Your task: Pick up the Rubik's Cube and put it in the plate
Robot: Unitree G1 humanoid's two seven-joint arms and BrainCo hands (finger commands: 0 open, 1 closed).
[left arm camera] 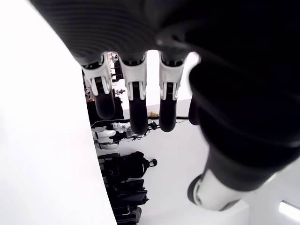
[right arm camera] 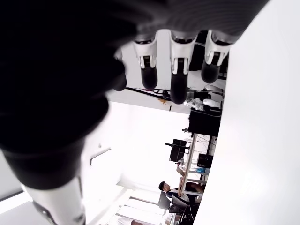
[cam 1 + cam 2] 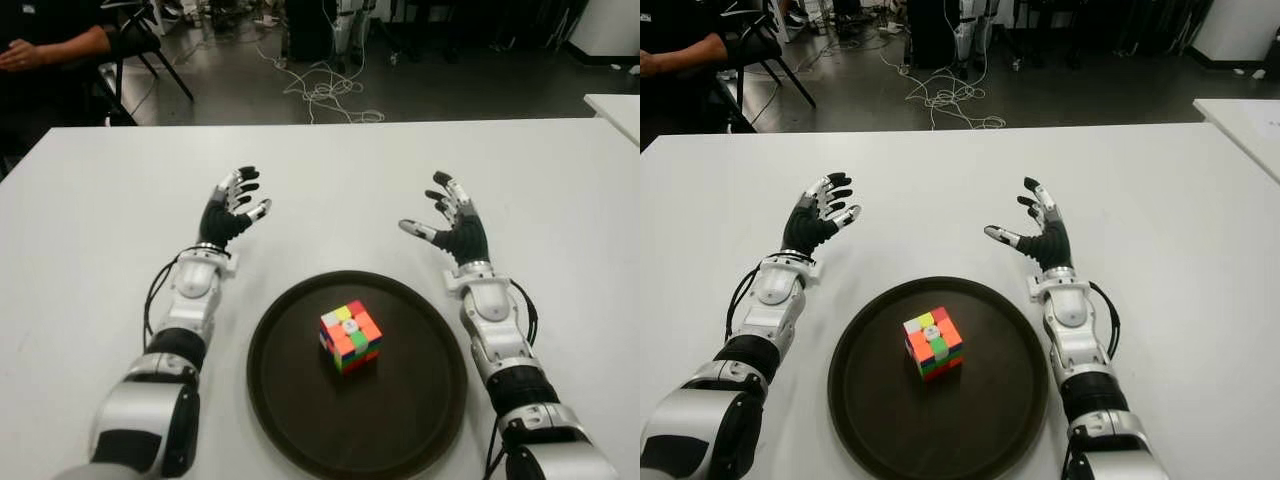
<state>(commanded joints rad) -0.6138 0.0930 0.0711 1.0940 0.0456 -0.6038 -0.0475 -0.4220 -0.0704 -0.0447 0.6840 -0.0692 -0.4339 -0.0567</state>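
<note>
Already the cube (image 3: 351, 336) sits inside the plate (image 3: 285, 400), near its middle, so the placing looks done and little seems left beyond pulling the arms away. From the head views, the left hand (image 3: 232, 210) shows beyond the plate on its left, the right hand (image 3: 452, 225) beyond it on its right, both apart from the cube. Each wrist view shows its own fingers (image 1: 136, 101) spread straight and holding nothing, over the white surface (image 3: 100, 200).

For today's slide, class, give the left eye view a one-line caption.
Rubik's Cube sits in the dark plate on the white table, left hand and right hand open either side.
</note>
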